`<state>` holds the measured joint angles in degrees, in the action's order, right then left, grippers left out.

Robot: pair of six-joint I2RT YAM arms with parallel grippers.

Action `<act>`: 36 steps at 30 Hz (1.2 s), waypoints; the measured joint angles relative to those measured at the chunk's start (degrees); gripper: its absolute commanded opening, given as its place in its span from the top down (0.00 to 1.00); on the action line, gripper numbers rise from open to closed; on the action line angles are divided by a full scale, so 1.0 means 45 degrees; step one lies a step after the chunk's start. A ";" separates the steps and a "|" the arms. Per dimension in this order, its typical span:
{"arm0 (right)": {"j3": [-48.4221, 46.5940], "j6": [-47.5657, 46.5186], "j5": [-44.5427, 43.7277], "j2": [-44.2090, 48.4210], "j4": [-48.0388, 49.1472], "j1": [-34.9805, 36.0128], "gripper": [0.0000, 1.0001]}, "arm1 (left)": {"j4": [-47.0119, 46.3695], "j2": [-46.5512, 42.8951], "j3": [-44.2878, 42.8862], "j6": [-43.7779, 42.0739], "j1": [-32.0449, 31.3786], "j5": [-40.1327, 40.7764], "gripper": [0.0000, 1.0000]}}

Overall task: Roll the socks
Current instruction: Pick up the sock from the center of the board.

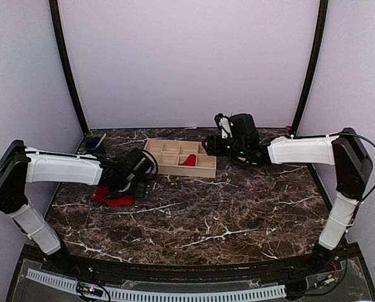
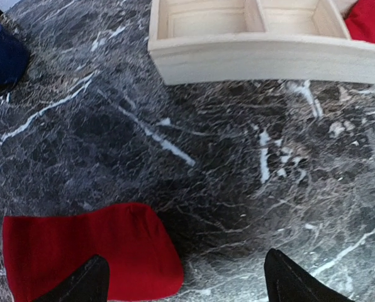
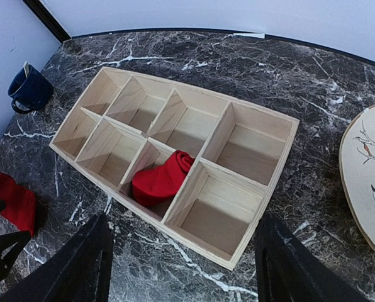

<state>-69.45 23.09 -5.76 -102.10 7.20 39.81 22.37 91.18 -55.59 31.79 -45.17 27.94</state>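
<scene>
One red sock (image 2: 87, 251) lies flat on the marble, seen at the left of the top view (image 1: 112, 198) and in the right wrist view (image 3: 14, 201). My left gripper (image 2: 184, 284) hovers low over its right end, open, its left finger (image 2: 80, 283) above the fabric and nothing held. The other sock (image 3: 162, 179) sits rolled in a front compartment of the wooden tray (image 3: 287, 151), also in the top view (image 1: 188, 161). My right gripper (image 3: 181, 270) stands open above the tray's right end, empty.
A dark blue mug (image 3: 29, 89) stands at the back left beyond the tray (image 1: 175, 171). A round wooden plate with a bird picture (image 3: 367, 176) lies right of the tray. Walls enclose the table on three sides.
</scene>
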 measured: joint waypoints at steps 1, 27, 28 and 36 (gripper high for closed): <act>-0.0010 0.0034 0.0010 0.0000 -0.0092 0.0029 0.29 | 0.0335 0.0180 -0.0058 0.0160 -0.0005 0.0131 0.14; 0.1239 0.0797 0.0340 0.0782 -0.0316 0.0189 0.30 | 0.2220 0.2817 -0.1205 0.1224 -0.0005 0.0680 0.44; 0.1282 0.0806 0.0335 0.0811 -0.0287 0.0194 0.30 | 0.2225 0.2837 -0.1205 0.1239 -0.0005 0.0685 0.46; 0.1608 0.0869 0.0325 0.1059 -0.0272 0.0204 0.31 | 0.1826 0.2890 -0.1001 0.1389 -0.0010 0.0661 0.64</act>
<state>-62.22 27.00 -4.29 -97.34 5.98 40.73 30.59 104.18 -60.10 38.04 -45.21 30.92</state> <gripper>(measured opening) 0.694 0.391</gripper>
